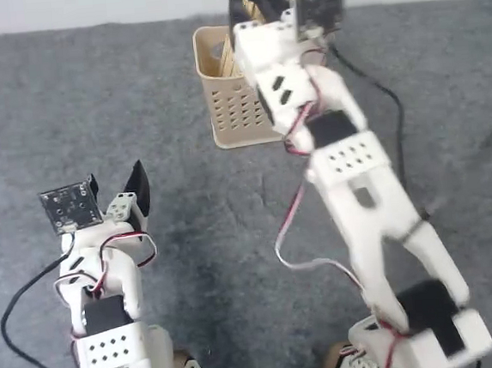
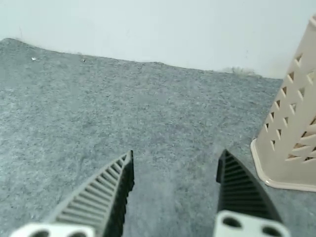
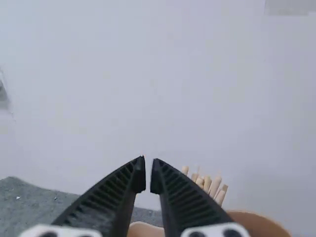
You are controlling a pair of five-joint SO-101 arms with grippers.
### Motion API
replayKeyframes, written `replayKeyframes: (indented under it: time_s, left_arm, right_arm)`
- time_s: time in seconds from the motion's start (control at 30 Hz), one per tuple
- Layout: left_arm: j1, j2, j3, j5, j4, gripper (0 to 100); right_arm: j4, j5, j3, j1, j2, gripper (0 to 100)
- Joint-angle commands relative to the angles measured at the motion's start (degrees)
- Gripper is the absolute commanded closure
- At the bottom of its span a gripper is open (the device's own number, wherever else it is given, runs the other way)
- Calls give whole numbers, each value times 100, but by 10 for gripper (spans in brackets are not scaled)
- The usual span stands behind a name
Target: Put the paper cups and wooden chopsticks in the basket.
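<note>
Hanging over the basket (image 1: pixel 235 107) at the upper middle of the high view, the right gripper (image 3: pixel 148 168) had its jaws drawn almost together, a thin slit between the tips and nothing caught in it. Just beyond those tips in the right wrist view, toward the lower right of the frame, the ends of the wooden chopsticks (image 3: pixel 206 183) stood up in a bundle. In the high view, the same sticks poked out above the basket's rim at the top edge. A rounded tan edge (image 3: pixel 252 219) curved along the bottom of that wrist frame (whether it was a paper cup or the basket's own rim could not be told).

At the lower left of the high view, the left gripper (image 2: pixel 176 158) hung low over the grey mat (image 1: pixel 92 103) with its jaws spread wide and empty, well apart from the basket, which stood at the right edge of the left wrist frame.

By these signs, the chopsticks were already in the basket and let go, so that part looked done. The cups could not be confirmed inside, which left the finish uncertain.
</note>
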Motion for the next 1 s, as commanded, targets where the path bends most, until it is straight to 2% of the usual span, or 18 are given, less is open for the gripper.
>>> replayKeyframes:
  time_s: [0.0, 0.23, 0.4, 0.53, 0.77, 0.87, 0.97]
  left_arm:
    - [-18, -105, -57, -53, -211, 742]
    - [0, -123, -48, -53, -141, 742]
    - [0, -132, -233, -53, 290, 742]
    - [0, -132, -409, -53, 765, 742]
    - [-18, -132, -400, -53, 870, 742]
    - [-35, -141, -400, -53, 967, 742]
    - [-44, -281, -426, -70, 1275, 742]
  right_arm:
    - [1015, 97, 26, 13, -1341, 994]
    - [3046, 88, 62, 171, -2554, 991]
    - [4567, -589, 70, 927, -3398, 991]
    - [5604, -686, 369, 1657, -3960, 991]
    - [5824, -651, 2426, 2738, -5596, 991]
    - [5552, -598, 3569, 3002, -6598, 991]
    - [5508, -211, 4598, 3073, -7714, 991]
